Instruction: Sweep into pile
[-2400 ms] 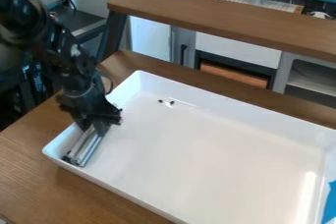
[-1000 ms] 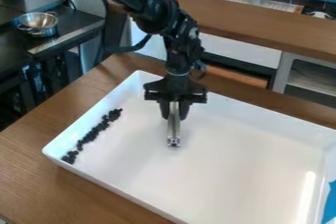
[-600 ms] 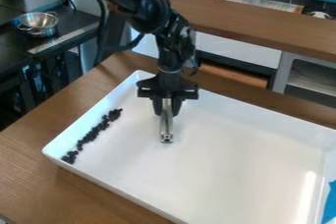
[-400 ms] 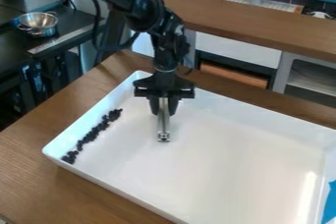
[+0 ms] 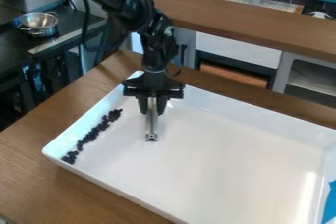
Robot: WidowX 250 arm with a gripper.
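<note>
Black small pieces (image 5: 99, 127) are being seen in a slanting, uneven line inside the white tray (image 5: 121, 188), just beside its left wall in the view. The lower end of the line is being formed by a small clump near the tray's lower-left corner, and the upper end by another, tighter clump. Between the two, the pieces are being strung out in a narrow band, many of them touching.

A silvery metal bar (image 5: 152, 125) is being pinched between the two fingers of the black gripper (image 5: 152, 107), which is being held pointing down over the upper-left part of the tray, to the right of the pieces and apart from them. The bar is being kept lengthwise below the gripper, its squarish end being turned toward the camera; whether the tray's floor is being touched by it cannot be told.

The tray is being carried by a wooden table (image 5: 41, 179). Behind it, a raised wooden shelf (image 5: 242, 14) is being seen, and at the upper left a shiny metal bowl (image 5: 38, 23) is being supported by a dark counter (image 5: 73, 25). At the right edge, something blue (image 5: 330, 202) is being partly cut off by the view.
</note>
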